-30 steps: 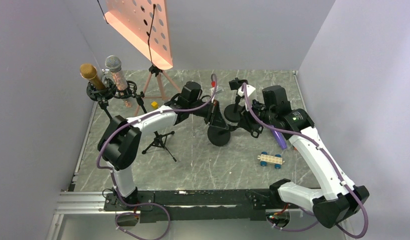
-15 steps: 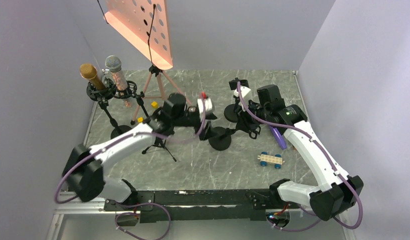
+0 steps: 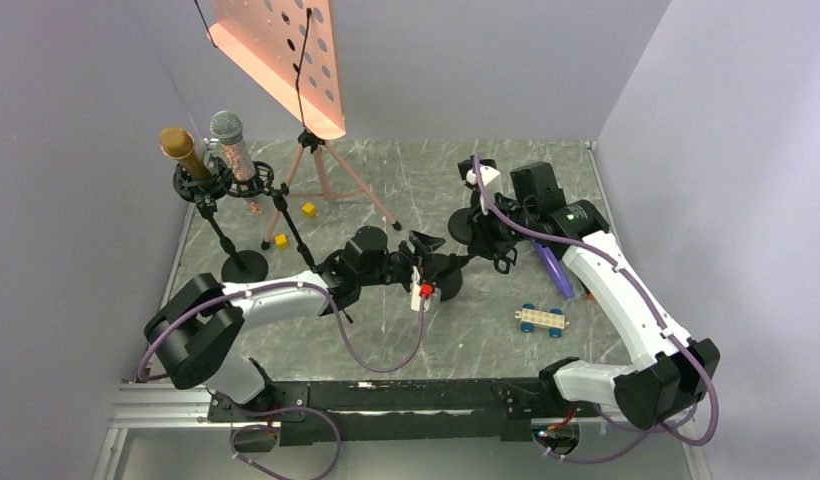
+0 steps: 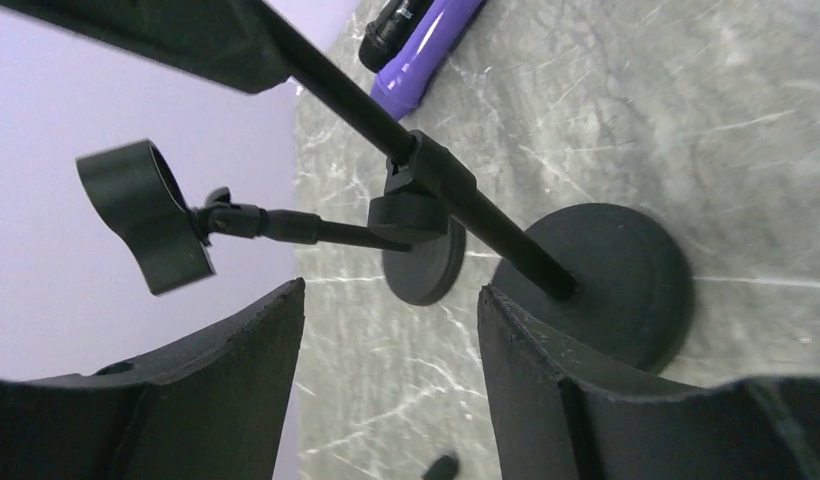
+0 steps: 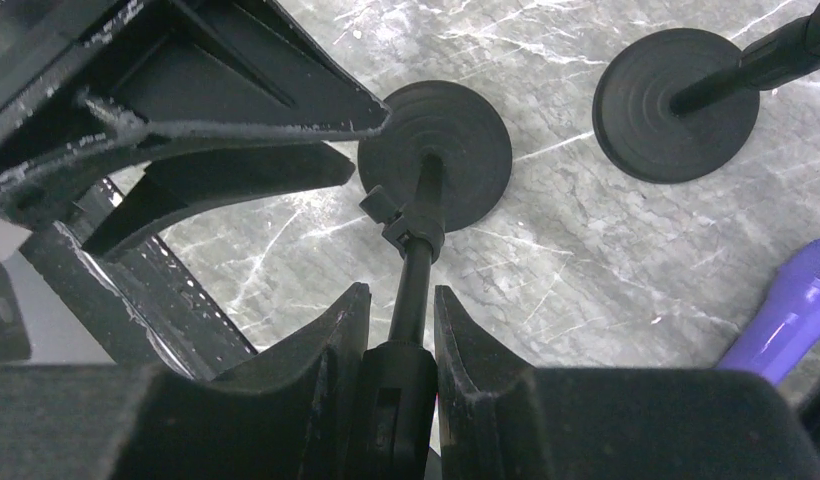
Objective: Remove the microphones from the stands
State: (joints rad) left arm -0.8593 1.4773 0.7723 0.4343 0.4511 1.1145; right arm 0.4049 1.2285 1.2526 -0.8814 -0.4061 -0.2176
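Top external: purple microphone [image 3: 552, 268] flat on table [image 3: 426, 170], out of any clip.
Left wrist: left gripper [image 4: 389, 290] wide, empty; bare clip [image 4: 141, 215] ahead.
Right wrist: right gripper [image 5: 401, 295] clamping stand pole [image 5: 414, 260]; advisable to steady it upright before release.

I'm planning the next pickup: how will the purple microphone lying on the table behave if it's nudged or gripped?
The purple microphone looks round-bodied and lies flat on the table, so a sideways nudge would probably roll it. Its smooth-looking shell may slip in a narrow pinch. It seems rigid and is unlikely to bend when lifted.
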